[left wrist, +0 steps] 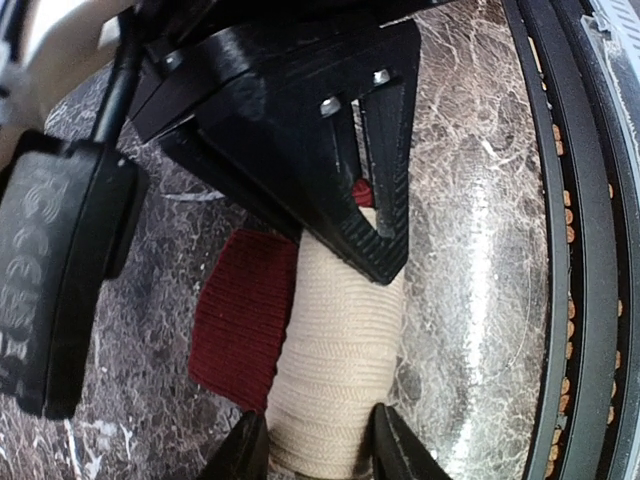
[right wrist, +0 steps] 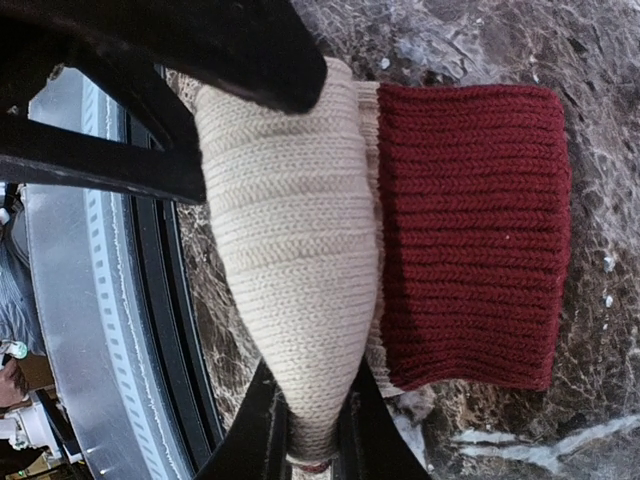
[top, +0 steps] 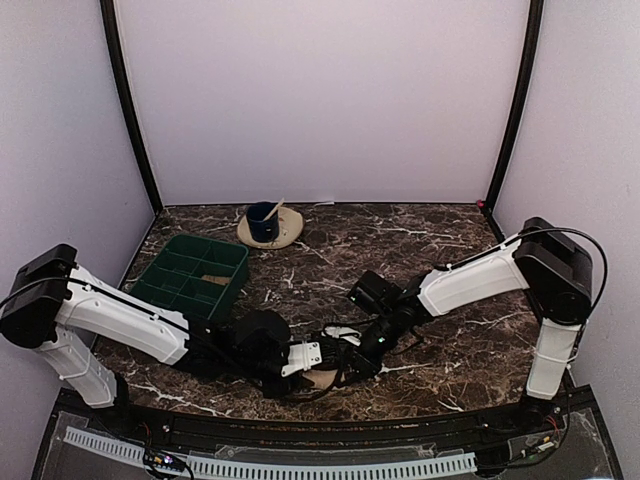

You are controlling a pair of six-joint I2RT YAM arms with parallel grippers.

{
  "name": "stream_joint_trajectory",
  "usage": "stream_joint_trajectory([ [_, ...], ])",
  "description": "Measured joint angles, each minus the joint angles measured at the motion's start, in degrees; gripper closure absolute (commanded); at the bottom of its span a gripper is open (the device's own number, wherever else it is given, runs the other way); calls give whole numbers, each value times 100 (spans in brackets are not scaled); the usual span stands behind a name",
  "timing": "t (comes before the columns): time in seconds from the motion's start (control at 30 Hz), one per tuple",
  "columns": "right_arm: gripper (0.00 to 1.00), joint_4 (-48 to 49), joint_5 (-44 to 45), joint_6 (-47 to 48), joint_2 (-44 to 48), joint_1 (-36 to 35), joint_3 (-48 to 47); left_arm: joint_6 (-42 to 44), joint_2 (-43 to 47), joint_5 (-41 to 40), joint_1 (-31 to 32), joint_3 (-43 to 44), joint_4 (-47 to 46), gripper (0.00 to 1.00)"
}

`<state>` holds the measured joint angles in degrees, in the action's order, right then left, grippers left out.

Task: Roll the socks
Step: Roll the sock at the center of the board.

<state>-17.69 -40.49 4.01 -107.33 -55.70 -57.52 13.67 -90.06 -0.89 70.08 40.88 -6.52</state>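
Observation:
The socks (left wrist: 335, 350) form a tan knitted roll lying on the marble near the table's front edge, with a dark red ribbed cuff (left wrist: 240, 320) flat beside it. No stripes show. My left gripper (left wrist: 315, 440) is open around one end of the roll. My right gripper (right wrist: 305, 420) is shut on the other, narrowed end of the roll (right wrist: 290, 230), with the red cuff (right wrist: 470, 230) beside it. In the top view both grippers, left (top: 308, 362) and right (top: 350, 355), meet over the roll (top: 322, 379).
A green compartment tray (top: 165, 268) sits at the back left. A blue cup (top: 263, 221) with a stick in it stands on a tan mat (top: 290, 228) at the back centre. The black rail of the table's front edge (left wrist: 575, 240) runs close beside the roll.

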Motion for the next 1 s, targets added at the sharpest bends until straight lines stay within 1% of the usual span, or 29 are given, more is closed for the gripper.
stream_joint_trajectory([
  [0.2,100,-90,-50,26,-55,20,-63,179,-275,238,2,223,129,63],
  [0.3,100,-109,-70,28,-59,22,-68,240,-411,302,0,302,216,65],
  [0.37,100,-127,-79,28,-59,22,-68,260,-490,323,2,361,271,69],
  [0.63,100,-192,-109,26,-76,57,-68,286,-699,356,2,682,590,94],
  [0.73,100,-195,-127,24,-83,68,-68,282,-730,376,7,737,669,100],
  [0.8,94,-219,-131,22,-83,72,-68,282,-787,402,7,820,748,100],
  [0.93,76,-256,-136,17,-83,87,-66,275,-857,444,2,957,898,100],
  [1.0,70,-247,-146,-4,-83,101,-50,249,-872,498,-22,979,920,100],
])
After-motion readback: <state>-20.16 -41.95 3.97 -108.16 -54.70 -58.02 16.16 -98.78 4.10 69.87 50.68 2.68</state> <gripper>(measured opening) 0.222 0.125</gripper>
